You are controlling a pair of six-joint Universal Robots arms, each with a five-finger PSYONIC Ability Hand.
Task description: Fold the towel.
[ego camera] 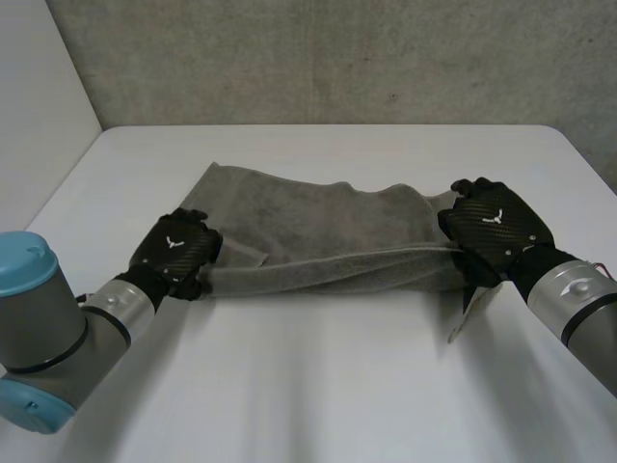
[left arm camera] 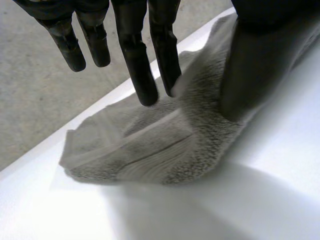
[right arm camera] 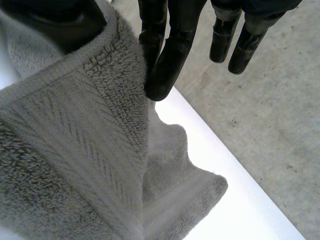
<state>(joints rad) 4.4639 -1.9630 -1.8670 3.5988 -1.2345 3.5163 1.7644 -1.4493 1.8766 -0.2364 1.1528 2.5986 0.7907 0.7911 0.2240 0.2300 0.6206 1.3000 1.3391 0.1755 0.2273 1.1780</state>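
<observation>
Towel mid-frame looks barely folded: left robot hand and right robot hand each pinch a near corner above the tabletop.

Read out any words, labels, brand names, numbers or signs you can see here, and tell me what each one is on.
No words or numbers can be read anywhere.
Left hand: a small white emblem on its back, a mark, not letters.
Right hand: the same white emblem on its back.
Towel: a pale tag hangs from it below the right hand; nothing on it is legible.
</observation>
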